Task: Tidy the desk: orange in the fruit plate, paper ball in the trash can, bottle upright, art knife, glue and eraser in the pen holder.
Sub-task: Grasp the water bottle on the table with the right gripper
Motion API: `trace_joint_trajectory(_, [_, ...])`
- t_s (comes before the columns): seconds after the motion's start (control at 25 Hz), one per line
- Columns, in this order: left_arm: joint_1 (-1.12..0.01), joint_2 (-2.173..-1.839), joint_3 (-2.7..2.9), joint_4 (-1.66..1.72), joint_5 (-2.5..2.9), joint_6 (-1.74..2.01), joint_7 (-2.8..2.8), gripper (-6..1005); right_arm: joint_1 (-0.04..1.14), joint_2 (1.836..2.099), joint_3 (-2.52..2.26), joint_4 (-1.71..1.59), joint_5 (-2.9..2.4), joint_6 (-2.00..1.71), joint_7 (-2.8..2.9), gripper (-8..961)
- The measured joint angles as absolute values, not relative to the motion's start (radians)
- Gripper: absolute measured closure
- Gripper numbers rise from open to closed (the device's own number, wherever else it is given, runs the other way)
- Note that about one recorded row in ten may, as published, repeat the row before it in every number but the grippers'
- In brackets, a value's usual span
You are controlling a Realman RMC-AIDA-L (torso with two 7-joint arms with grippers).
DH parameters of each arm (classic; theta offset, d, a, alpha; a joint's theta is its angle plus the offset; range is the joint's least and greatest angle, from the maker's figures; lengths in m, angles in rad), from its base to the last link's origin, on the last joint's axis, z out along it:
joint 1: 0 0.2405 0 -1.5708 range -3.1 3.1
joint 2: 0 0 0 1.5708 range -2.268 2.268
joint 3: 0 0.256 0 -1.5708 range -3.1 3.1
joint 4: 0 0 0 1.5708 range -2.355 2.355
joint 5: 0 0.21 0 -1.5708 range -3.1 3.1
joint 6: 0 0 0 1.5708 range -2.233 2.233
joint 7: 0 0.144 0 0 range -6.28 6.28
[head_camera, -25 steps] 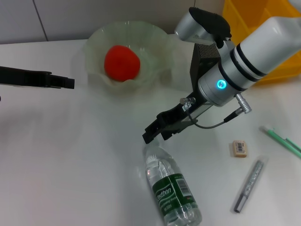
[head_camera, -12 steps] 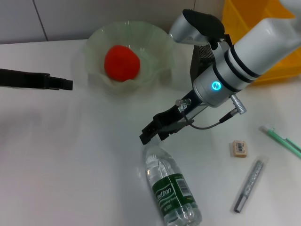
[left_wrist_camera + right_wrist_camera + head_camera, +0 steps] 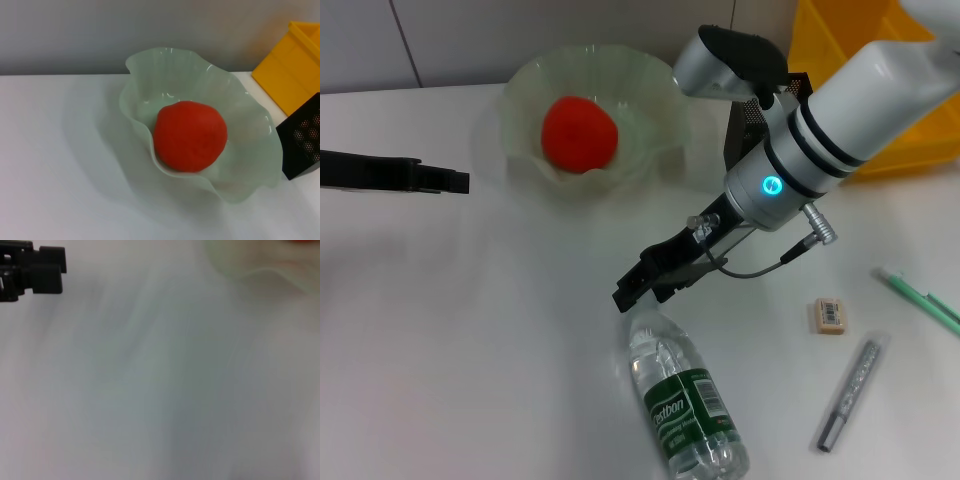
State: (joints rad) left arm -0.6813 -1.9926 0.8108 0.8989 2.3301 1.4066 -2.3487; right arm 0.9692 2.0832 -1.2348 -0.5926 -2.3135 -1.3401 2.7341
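Note:
The orange [image 3: 578, 133] [image 3: 190, 135] rests inside the fruit plate [image 3: 520, 95] [image 3: 150, 65]. The bottle [image 3: 685, 400] lies on its side near the front, cap toward my right gripper [image 3: 640, 288], which hovers open just beyond the cap. The eraser [image 3: 828, 315] lies to the right. A silver pen-shaped tool [image 3: 850, 395] and a green-and-white stick [image 3: 920, 295] lie near it; which is the art knife and which the glue I cannot tell. The pen holder [image 3: 748, 125] [image 3: 302, 142] is partly hidden behind the right arm. The trash can [image 3: 820, 40] stands at the back right. The paper ball is out of view. My left gripper [image 3: 445, 181] [image 3: 35, 275] hangs at the left.
A tiled wall runs behind the white desk. The yellow bin's corner [image 3: 295, 65] shows next to the black mesh holder in the left wrist view.
My right gripper has slid left and a little toward the bottle's cap. The left gripper has drawn back slightly to the left.

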Motion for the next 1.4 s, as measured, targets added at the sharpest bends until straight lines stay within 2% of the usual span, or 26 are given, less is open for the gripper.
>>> trace_joint_trajectory(0.2, [-0.681, -1.993, 0.81, 0.899, 2.33, 1.407, -2.348, 545, 0.972, 2.083, -1.235, -0.582, -2.313, -1.335, 2.733, 344])
trace_joint_trajectory(0.84, [-0.668, -1.994, 0.81, 0.899, 2.319, 1.413, -2.348, 546, 0.964, 2.084, -1.235, -0.569, -2.313, -1.326, 2.73, 506])
trace_joint_trajectory(1.4, [-0.654, -1.993, 0.81, 0.899, 2.299, 1.414, -2.339, 547, 0.944, 2.086, -1.23, -0.599, -2.291, -1.311, 2.707, 520])
